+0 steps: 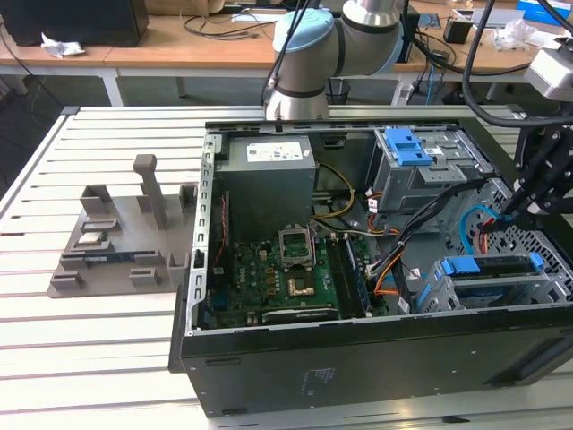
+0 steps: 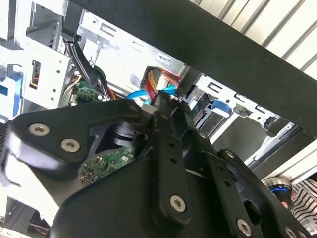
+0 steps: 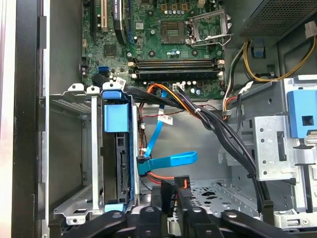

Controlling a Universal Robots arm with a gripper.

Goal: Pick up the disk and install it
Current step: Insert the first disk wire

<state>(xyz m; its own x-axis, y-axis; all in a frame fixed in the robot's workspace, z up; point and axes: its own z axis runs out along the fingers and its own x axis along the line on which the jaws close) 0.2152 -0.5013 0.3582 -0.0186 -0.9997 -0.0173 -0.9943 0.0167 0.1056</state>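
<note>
We see an open computer case [image 1: 376, 358] on the slatted worktop [image 1: 89, 358]. Inside it, the motherboard [image 1: 277, 278] lies below the grey power supply [image 1: 269, 175]. A grey fixture [image 1: 125, 237] stands beside the case, towards the exterior view's left.

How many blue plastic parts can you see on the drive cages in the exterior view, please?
2: a blue latch on the upper cage near the power supply, and a blue carrier in the lower cage at that view's right. Others may be hidden.
</note>
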